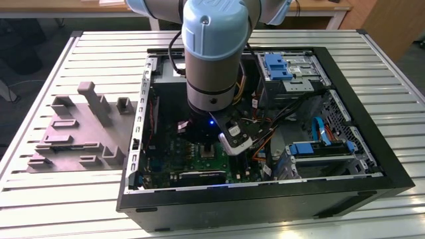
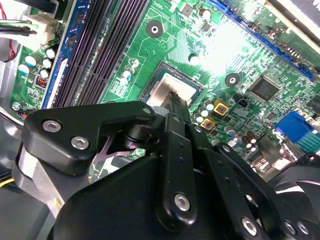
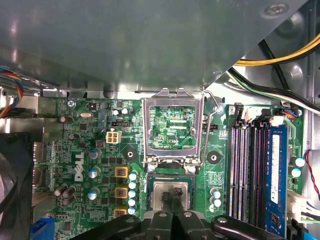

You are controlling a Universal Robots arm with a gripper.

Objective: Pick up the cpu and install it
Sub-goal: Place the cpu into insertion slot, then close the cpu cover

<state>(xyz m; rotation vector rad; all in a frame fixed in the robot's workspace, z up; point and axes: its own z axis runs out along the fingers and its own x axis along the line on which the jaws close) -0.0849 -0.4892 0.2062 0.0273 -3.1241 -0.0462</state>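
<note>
Exterior view puts my gripper [image 1: 211,149] down inside the open computer case [image 1: 371,149], centre frame, over the green motherboard [image 1: 199,162]. Both wrist views show the fingers [image 3: 171,202] pressed together on the cpu [image 3: 171,192], seated in its socket below the raised frame [image 3: 173,125].

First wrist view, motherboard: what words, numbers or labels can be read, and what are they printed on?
Motherboard: fine white component markings, too small to read.
Same board: one large white brand logo, left unquoted.
Blue memory module: any print too blurred to read.
</note>
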